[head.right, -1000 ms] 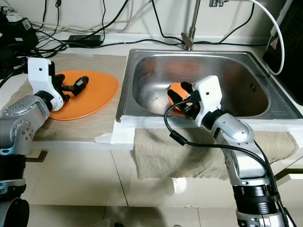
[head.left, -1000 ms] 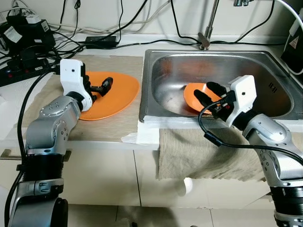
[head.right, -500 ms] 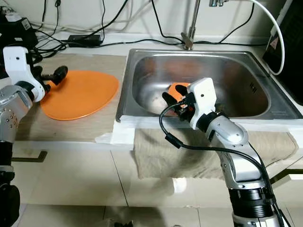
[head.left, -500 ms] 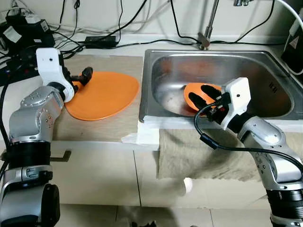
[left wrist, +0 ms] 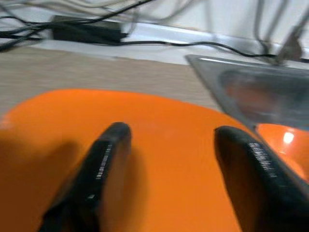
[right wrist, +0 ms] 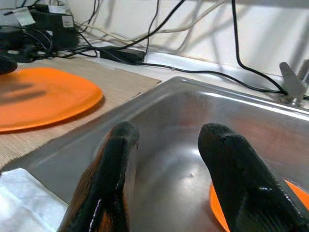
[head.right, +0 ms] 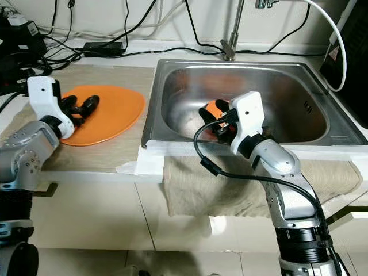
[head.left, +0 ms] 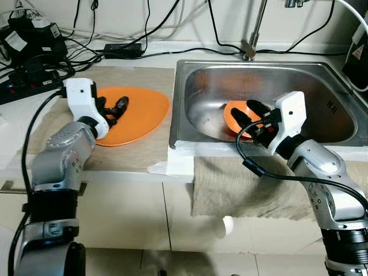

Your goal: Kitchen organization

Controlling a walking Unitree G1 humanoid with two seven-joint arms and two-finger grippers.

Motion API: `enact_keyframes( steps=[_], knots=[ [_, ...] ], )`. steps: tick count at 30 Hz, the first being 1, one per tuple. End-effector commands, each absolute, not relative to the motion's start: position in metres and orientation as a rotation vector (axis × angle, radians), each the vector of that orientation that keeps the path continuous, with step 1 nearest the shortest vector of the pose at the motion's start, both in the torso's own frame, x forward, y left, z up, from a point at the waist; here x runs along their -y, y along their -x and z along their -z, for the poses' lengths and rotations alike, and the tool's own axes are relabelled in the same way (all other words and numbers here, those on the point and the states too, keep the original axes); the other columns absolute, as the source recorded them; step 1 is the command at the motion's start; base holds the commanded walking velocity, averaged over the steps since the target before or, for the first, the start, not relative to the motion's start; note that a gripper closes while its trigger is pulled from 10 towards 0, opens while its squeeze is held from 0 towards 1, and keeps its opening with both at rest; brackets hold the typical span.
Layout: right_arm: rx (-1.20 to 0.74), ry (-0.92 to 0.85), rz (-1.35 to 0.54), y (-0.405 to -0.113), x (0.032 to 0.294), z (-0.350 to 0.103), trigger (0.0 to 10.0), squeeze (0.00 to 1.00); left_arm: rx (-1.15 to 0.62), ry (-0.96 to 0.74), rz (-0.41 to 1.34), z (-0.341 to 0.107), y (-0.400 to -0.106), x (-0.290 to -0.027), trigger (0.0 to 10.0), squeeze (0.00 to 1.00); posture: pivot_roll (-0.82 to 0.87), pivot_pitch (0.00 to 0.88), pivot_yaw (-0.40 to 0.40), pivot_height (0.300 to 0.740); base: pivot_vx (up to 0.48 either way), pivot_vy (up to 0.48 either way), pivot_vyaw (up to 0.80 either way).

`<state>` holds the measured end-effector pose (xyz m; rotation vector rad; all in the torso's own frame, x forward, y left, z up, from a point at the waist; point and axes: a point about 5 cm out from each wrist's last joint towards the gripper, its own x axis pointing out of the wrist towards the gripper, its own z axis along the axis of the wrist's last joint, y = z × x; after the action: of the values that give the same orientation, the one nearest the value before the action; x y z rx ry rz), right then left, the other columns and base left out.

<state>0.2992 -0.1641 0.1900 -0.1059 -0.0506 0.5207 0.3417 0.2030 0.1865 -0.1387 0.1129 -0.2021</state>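
- The small orange dish [head.left: 237,112] lies on the floor of the steel sink [head.left: 322,86], toward its front wall; the right gripper's fingers and white wrist housing cover much of it, so its full outline and depth are hard to judge.
- The right gripper [head.left: 249,112] reaches into the sink with its two black fingers [right wrist: 231,164] spread apart, empty; the dish sits just under and beside them, and the right wrist view shows only an orange edge by one finger. Contact cannot be told.
- The large orange plate [head.left: 141,110] rests flat on the beige mat [head.left: 135,150] left of the sink.
- The left gripper [head.left: 118,106] hovers over the plate's left part, fingers [left wrist: 104,159] parted, nothing between them; the left wrist view is blurred, and whether the tips touch the plate is unclear.
- A grey cloth [head.left: 253,190] hangs over the counter's front edge below the sink.
- Black cables [head.left: 115,49] and a power adapter lie along the back of the counter, and the faucet's base [head.left: 248,50] stands behind the sink, its top cut off.
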Motion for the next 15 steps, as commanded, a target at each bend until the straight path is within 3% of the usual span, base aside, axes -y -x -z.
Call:
enact_keyframes(
  steps=[1, 8, 10, 11, 15],
  knots=[
    [0.058, 0.112, -0.491, -0.301, 0.17, -0.194, 10.0, 0.0, -0.091, 0.135, 0.23, -0.193, -0.34, -0.197, 0.0, 0.0, -0.02, 0.0, 0.035, 0.74, 0.0, 0.0, 0.0],
    [0.056, 0.131, -0.467, -0.303, 0.172, -0.196, 10.0, 0.0, -0.061, 0.118, 0.222, -0.201, -0.342, -0.193, 0.0, 0.0, -0.04, 0.0, 0.054, 0.74, 0.0, 0.0, 0.0],
    [0.076, 0.135, -0.436, -0.307, 0.176, -0.202, 10.0, 0.0, -0.05, 0.101, 0.194, -0.205, -0.344, -0.203, 0.0, 0.0, -0.03, 0.0, 0.032, 0.74, 0.0, 0.0, 0.0],
    [0.079, 0.128, -0.426, -0.308, 0.178, -0.203, 0.0, 0.0, -0.04, 0.093, 0.184, -0.207, -0.344, -0.207, 0.0, 0.0, -0.02, 0.0, 0.025, 0.74, 0.0, 0.0, 0.0],
    [0.067, 0.123, -0.406, -0.312, 0.179, -0.198, 0.0, 0.0, -0.029, 0.097, 0.122, -0.209, -0.342, -0.221, 0.0, 0.0, 0.0, 0.0, 0.005, 0.74, 0.0, 0.0, 0.0]
  ],
)
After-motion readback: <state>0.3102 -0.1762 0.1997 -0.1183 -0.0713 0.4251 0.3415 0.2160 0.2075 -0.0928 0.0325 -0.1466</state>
